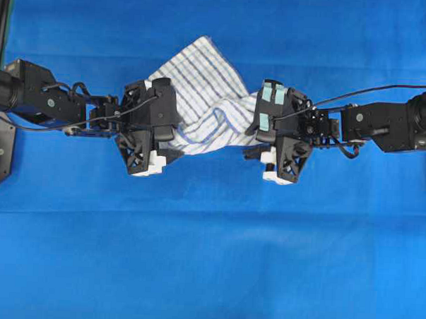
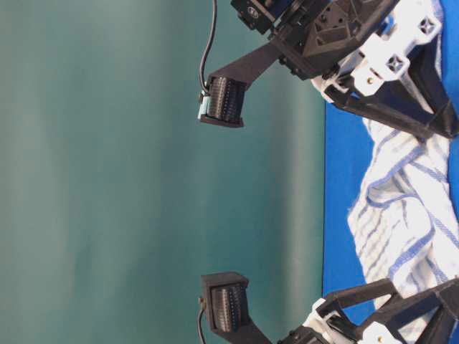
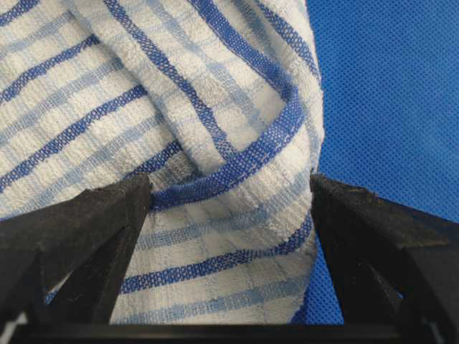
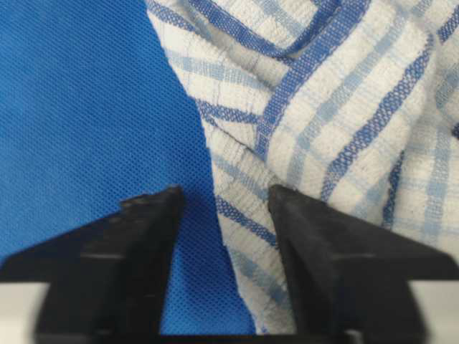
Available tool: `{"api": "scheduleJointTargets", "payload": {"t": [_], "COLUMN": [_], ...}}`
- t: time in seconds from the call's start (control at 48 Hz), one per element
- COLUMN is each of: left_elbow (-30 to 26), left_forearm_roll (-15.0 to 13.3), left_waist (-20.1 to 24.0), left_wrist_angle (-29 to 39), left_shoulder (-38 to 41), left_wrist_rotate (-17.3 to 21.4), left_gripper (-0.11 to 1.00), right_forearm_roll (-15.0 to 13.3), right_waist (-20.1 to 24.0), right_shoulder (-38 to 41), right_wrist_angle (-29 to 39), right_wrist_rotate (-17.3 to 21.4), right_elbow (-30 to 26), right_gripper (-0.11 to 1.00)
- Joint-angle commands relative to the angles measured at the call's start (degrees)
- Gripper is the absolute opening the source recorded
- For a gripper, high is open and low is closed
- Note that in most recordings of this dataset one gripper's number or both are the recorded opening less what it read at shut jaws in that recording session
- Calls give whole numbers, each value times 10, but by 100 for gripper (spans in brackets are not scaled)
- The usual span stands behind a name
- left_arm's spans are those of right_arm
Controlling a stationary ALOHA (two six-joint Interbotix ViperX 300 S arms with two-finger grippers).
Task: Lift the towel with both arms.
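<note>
Towel [image 1: 201, 95] spans between grippers — left gripper [image 3: 229, 193] straddles a fold, spread; right gripper [image 4: 226, 197] spread over its edge, unpinched.

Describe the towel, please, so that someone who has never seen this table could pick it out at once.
Find the blue tablecloth covering the whole table, then the two black grippers reaching in from either side. The towel lies crumpled between them, the only white cloth, crossed by blue and grey stripes in a check.
</note>
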Motion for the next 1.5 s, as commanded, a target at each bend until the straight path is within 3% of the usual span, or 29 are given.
{"api": "scheduleJointTargets", "payload": {"t": [0.0, 0.063, 0.146, 0.271, 0.334, 0.542, 0.897, 1.147, 1.48], "left_elbow": [-8, -9, -7, -5, -4, -12, -62, -133, -205], "left_forearm_roll": [0, 0, 0, 1, 0, 0, 0, 0, 0], "left_waist": [2, 2, 6, 13, 16, 17, 17, 18, 18], "left_wrist_angle": [11, 26, 35, 40, 40, 70, 222, 328, 346], "left_shoulder": [-5, -8, -12, -25, -35, -94, -253, -366, -424], "left_wrist_rotate": [-2, -2, -2, -3, -3, -5, -6, -6, -7], "left_gripper": [86, 74, 50, 14, 5, 5, 5, 5, 5], "right_forearm_roll": [-1, -1, 0, 0, 0, 1, 0, -5, -11], "right_waist": [-1, -1, -1, -1, -1, 4, 8, 8, 12], "right_shoulder": [-9, -11, -14, -24, -30, -77, -241, -318, -353], "right_wrist_angle": [-2, -2, -1, -1, -1, 20, 163, 265, 351], "right_wrist_rotate": [-1, -1, -1, 1, 1, 2, -2, -9, -25], "right_elbow": [-11, -11, -11, -10, -9, -12, -65, -137, -236], "right_gripper": [44, 26, 3, 1, 1, 1, 1, 1, 1]}}
